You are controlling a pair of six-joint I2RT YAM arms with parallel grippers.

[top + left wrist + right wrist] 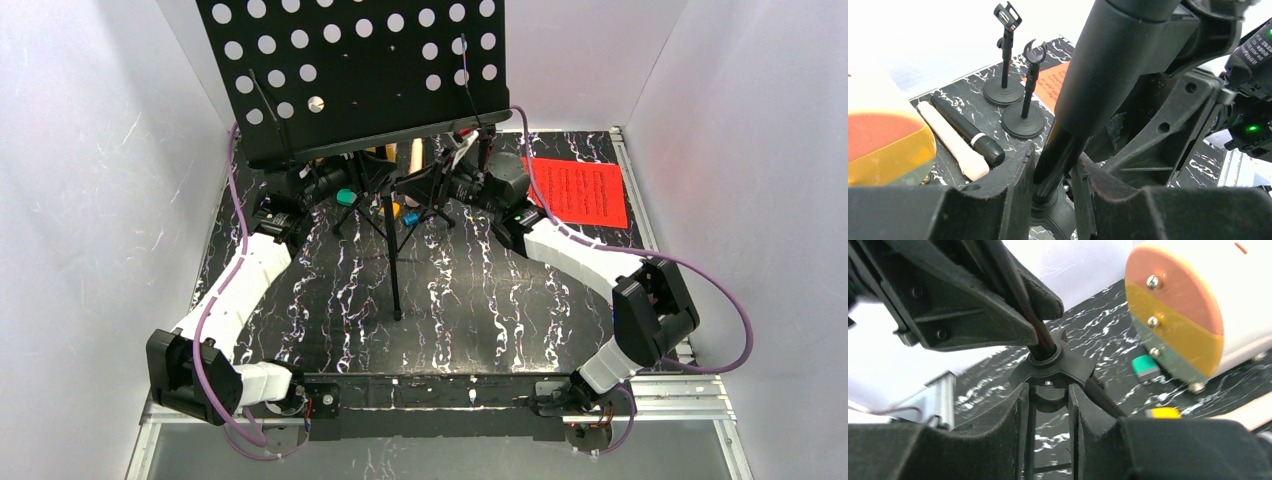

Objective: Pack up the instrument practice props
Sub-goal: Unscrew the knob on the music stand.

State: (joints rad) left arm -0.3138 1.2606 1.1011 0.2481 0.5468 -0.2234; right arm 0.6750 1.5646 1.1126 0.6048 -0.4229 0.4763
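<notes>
The black perforated music rack (360,70) stands at the back on its tripod legs (393,260). Under it, my left gripper (345,185) is shut on the rack's black pole (1098,75), which is pinched between the pads of the left gripper (1055,165). My right gripper (455,185) comes in from the right. In the right wrist view the right gripper (1048,390) has its pads pressed on both sides of the tripod hub (1053,365). A cream microphone (953,145) and a black microphone (968,132) lie beyond, and two mic holders (1023,120) stand there. A red sheet-music page (580,190) lies at the back right.
A white drum-like object with an orange, yellow and green end (1173,325) sits close to the tripod. Small green (1145,365) and yellow (1160,413) pieces lie on the black marbled mat (470,300). White walls enclose three sides.
</notes>
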